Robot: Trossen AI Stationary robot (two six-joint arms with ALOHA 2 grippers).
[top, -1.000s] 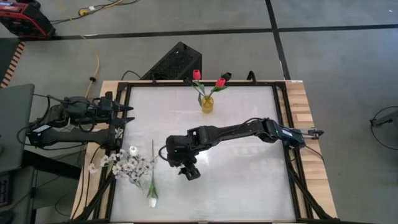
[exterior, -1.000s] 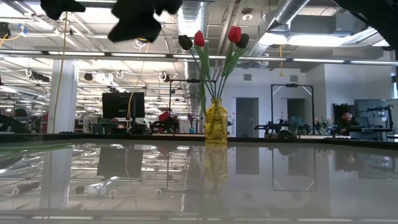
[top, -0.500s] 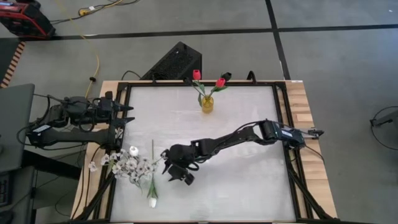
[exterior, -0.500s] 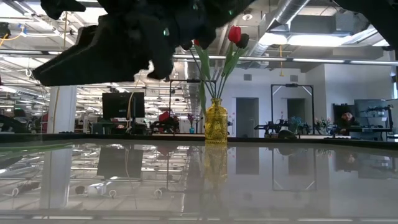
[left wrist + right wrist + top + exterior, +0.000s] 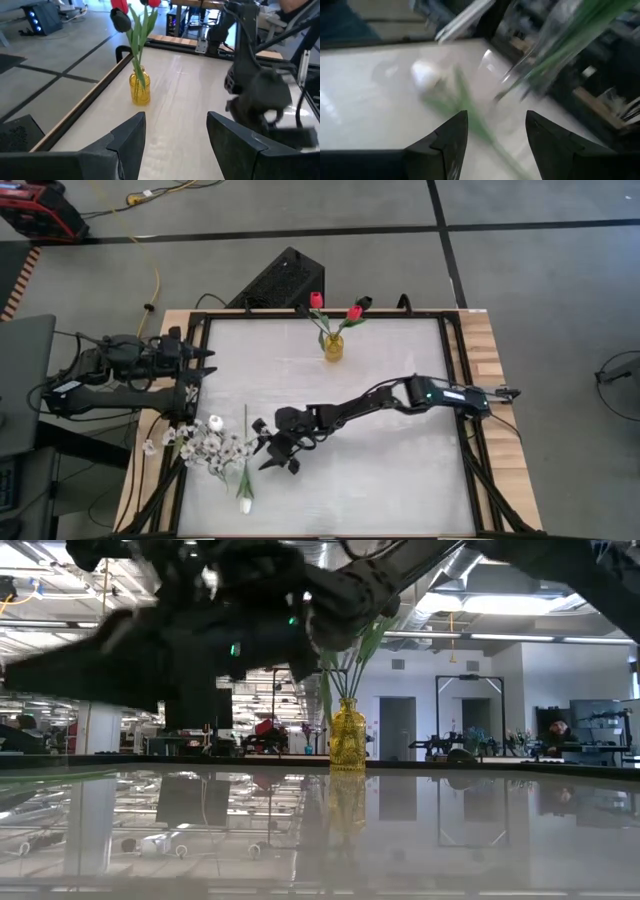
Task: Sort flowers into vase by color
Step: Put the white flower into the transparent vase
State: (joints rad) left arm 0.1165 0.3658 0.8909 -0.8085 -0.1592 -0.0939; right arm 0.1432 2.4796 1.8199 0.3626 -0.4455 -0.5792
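Table [image 5: 400, 480]: pale, smooth, glossy top inside a black frame, with bare wood strips along the left and right edges. In the low view it mirrors the room.

Vase [image 5: 333, 347]: one, small, yellow translucent glass with a ribbed body and narrow neck, near the middle of the far edge. It holds two red tulips [image 5: 317, 301], closed oval buds on long green stems with leaves; a dark bud shows beside each. The left wrist view shows the same vase [image 5: 140, 90].

Loose flowers, near the left front corner:
- Spray of tiny white blossoms [image 5: 210, 448]: one bushy cluster, lying flat close to the left edge.
- White tulip [image 5: 245, 504]: one, lying flat, long thin green stem running toward the front edge, bud nearest that edge. The right wrist view shows a pale rounded bud [image 5: 426, 75] on a green stem, blurred.
- A single white bud [image 5: 214, 422] lies at the far side of the spray; cannot tell which stem it belongs to.

Right gripper [image 5: 277, 450]: dark, arm stretched across the table, over the top just beside the white tulip's stem and the spray. Fingers spread, nothing between them.

Left gripper [image 5: 205, 365]: parked at the left edge, toward the far corner. Fingers spread wide, empty.
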